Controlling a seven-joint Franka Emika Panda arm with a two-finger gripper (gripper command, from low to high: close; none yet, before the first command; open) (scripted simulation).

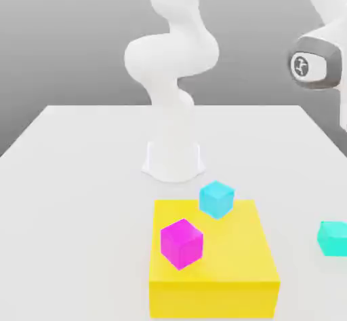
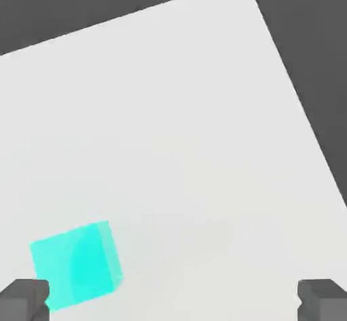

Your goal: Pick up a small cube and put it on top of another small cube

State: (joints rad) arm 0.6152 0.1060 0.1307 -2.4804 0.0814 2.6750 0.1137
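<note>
The jaws (image 2: pixel 173 300) stand wide open and empty, their two dark, blocky fingertips (image 2: pixel 24 298) far apart over the smooth white bench (image 2: pixel 176 123). Just beside one fingertip sits a turquoise cube (image 2: pixel 76 264), glossy and slightly translucent, flat on the bench with its faces turned a little askew to the fingers; being a cube, it has no long axis. In the exterior view this cube (image 1: pixel 333 237) lies near the bench's right edge, well apart from the yellow block (image 1: pixel 213 262). On that flat, matte block rest a magenta cube (image 1: pixel 181 243) and a light blue cube (image 1: pixel 217 199), near each other but apart. Bare bench surrounds the turquoise cube.
</note>
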